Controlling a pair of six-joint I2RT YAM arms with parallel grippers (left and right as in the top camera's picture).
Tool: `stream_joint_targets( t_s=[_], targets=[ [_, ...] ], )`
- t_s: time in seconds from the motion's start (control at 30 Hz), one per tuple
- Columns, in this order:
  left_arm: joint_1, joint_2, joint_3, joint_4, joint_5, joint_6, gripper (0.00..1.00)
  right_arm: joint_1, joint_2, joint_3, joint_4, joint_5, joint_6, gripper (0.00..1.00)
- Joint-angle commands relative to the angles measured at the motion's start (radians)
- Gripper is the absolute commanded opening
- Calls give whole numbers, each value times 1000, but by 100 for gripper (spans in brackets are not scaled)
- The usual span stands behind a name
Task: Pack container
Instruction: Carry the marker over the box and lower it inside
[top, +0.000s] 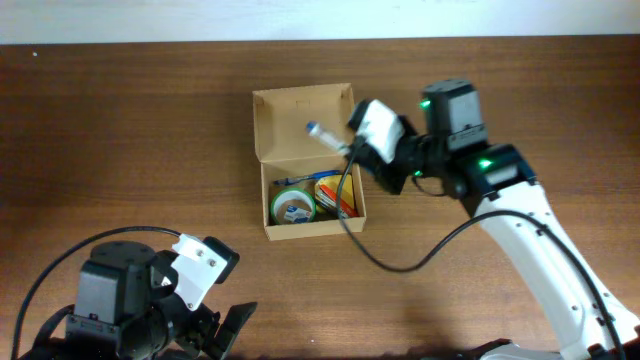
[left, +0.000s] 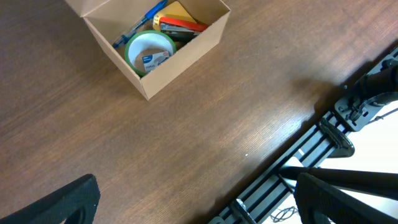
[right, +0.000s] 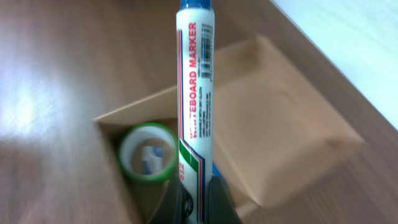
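Observation:
The container (top: 266, 136) is a tan cardboard box with its flap lid open toward the back, at the table's middle. It also shows in the left wrist view (left: 180, 59) and in the right wrist view (right: 280, 118). Inside lie a green tape roll (top: 292, 206), a blue pen and red and yellow items (top: 335, 193). My right gripper (top: 352, 150) is shut on a white whiteboard marker (right: 196, 93) with a blue cap and holds it above the box's right side. My left gripper (left: 193, 202) is open and empty over bare table at the front left.
The wooden table's front edge (left: 292, 143) runs past a black metal frame in the left wrist view. A black cable (top: 400, 262) hangs from the right arm across the table beside the box. A white wall band runs along the back.

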Motion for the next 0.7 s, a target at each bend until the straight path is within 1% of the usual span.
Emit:
stream_joint_targets(
  t_s=[0.0, 0.23, 0.53, 0.67],
  targets=[
    [0, 0, 11, 0, 18, -10, 100, 60, 36, 19, -19, 0, -149, 4],
    [0, 0, 11, 0, 18, -10, 100, 146, 146, 19, -61, 47, -303, 4],
    [0, 0, 11, 0, 18, -10, 100, 171, 305, 19, -62, 200, -327, 4],
    [0, -1, 11, 0, 18, -10, 100, 171, 354, 19, -58, 228, -327, 4]
  ],
)
